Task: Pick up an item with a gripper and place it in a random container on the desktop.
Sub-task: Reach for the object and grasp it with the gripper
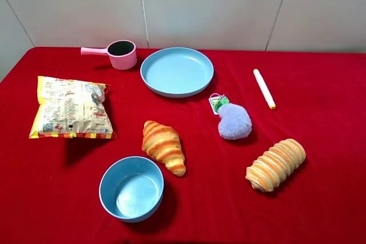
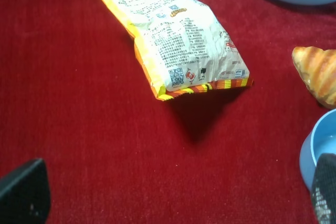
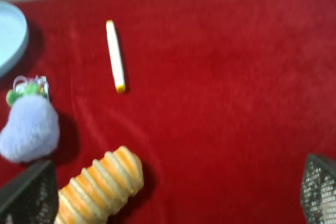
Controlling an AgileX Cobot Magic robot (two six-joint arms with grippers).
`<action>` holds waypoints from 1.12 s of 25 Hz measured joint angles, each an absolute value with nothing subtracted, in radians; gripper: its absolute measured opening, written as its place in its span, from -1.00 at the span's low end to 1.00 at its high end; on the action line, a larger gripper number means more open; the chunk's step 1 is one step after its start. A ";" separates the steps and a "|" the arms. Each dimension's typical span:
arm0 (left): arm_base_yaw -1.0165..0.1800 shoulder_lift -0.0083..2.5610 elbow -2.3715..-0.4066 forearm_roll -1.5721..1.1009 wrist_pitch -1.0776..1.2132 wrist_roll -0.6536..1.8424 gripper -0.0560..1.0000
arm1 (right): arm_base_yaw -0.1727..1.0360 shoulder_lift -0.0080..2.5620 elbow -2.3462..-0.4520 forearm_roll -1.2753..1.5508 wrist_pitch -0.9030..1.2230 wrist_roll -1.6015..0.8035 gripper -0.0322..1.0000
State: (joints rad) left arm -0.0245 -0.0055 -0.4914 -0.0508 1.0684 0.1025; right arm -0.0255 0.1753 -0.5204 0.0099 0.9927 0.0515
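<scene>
The cream-white stick [image 1: 264,88] with a yellow-orange tip lies flat on the red cloth desktop [image 1: 320,141] at the back right, right of the wide light-blue plate [image 1: 177,71]. It also shows in the right wrist view [image 3: 115,55], well ahead of my right gripper [image 3: 173,198]. That gripper is open and empty, with its fingertips [image 3: 29,192] wide apart. My left gripper [image 2: 173,203] is open and empty above bare cloth, in front of the snack bag [image 2: 178,38]. Neither arm shows in the exterior high view.
A snack bag [image 1: 71,108] lies at the left and a pink handled cup [image 1: 120,54] at the back. A croissant [image 1: 164,146], a deeper blue bowl [image 1: 131,188], a purple plush keychain [image 1: 233,119] and a striped bread roll [image 1: 275,164] lie nearer the front.
</scene>
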 joint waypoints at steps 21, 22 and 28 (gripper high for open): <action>-0.024 -0.006 -0.491 -0.051 1.068 0.103 0.99 | -0.025 0.818 -0.779 0.021 0.961 0.000 0.40; -0.024 -0.006 -0.491 -0.051 1.068 0.103 0.99 | -0.025 0.842 -0.793 0.021 0.961 0.000 0.40; -0.024 -0.006 -0.491 -0.051 1.068 0.103 0.99 | -0.025 0.973 -0.869 0.021 0.958 -0.012 0.40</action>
